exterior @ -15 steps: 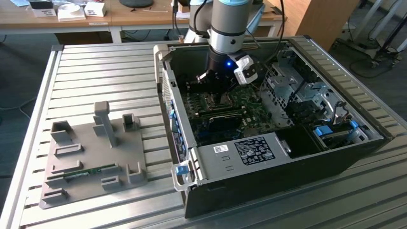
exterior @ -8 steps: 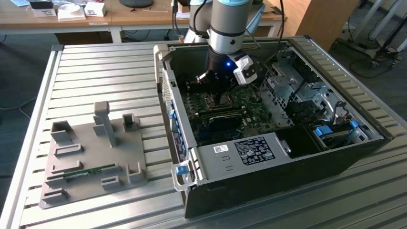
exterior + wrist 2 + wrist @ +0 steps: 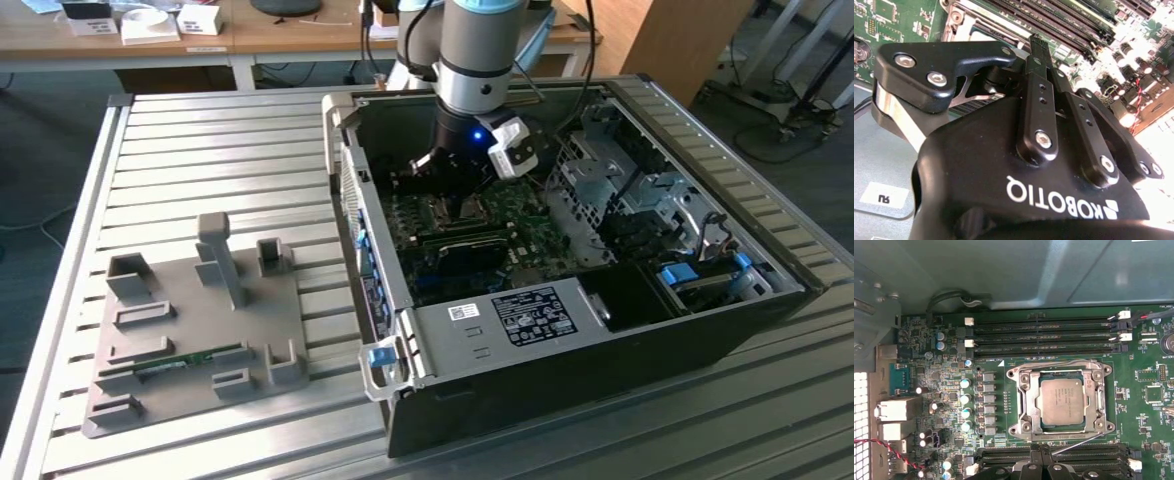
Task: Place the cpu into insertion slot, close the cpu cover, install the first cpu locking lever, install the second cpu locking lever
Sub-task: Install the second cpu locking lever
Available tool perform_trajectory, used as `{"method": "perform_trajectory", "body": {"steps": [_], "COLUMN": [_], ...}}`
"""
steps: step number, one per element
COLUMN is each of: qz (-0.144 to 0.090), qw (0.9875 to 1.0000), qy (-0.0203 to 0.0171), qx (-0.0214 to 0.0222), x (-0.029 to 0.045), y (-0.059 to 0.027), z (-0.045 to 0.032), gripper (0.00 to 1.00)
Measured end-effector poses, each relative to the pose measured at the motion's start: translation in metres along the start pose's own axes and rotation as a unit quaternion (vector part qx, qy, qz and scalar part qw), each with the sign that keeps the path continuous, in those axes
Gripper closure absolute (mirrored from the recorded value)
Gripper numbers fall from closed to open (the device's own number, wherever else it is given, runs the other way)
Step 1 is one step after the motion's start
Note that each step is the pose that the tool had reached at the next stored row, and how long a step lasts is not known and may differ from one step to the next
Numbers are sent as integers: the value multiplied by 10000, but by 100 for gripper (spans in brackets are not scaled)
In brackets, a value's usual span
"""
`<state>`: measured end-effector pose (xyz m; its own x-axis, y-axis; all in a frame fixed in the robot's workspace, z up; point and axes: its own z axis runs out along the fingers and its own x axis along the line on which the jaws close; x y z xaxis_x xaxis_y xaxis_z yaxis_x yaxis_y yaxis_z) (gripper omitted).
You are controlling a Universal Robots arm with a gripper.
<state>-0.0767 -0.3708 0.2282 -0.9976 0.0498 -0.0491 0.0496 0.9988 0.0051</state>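
Observation:
In the first wrist view the cpu (image 3: pixel 1061 401) lies flat in the insertion slot (image 3: pixel 1013 374) on the green board. The cpu cover (image 3: pixel 1026 405) is folded down over it, and the silver top shows through its window. One locking lever (image 3: pixel 1054 364) runs flat along the socket's far edge. The other lever (image 3: pixel 1076 444) is a thin wire rising at a slant from the near edge, and its end meets my fingertips. My gripper (image 3: pixel 1041 456) is shut just beside the socket. It shows from behind in the second wrist view (image 3: pixel 1038 47) and low inside the case in the exterior view (image 3: pixel 461 200).
Long black memory slots (image 3: pixel 1044 332) flank the socket on both sides. The open computer case (image 3: pixel 400 400) walls in the board, with a drive cage (image 3: pixel 627 190) and a power supply (image 3: pixel 521 315) close by. A grey fixture plate (image 3: pixel 187 330) sits on the slatted table at the exterior view's left.

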Motion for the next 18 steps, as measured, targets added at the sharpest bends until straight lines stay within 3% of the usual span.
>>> {"method": "perform_trajectory", "body": {"steps": [18], "qz": [0], "qw": [10000], "qy": [0], "qx": [0], "x": [69], "y": [-4], "z": [23], "gripper": [90]}}
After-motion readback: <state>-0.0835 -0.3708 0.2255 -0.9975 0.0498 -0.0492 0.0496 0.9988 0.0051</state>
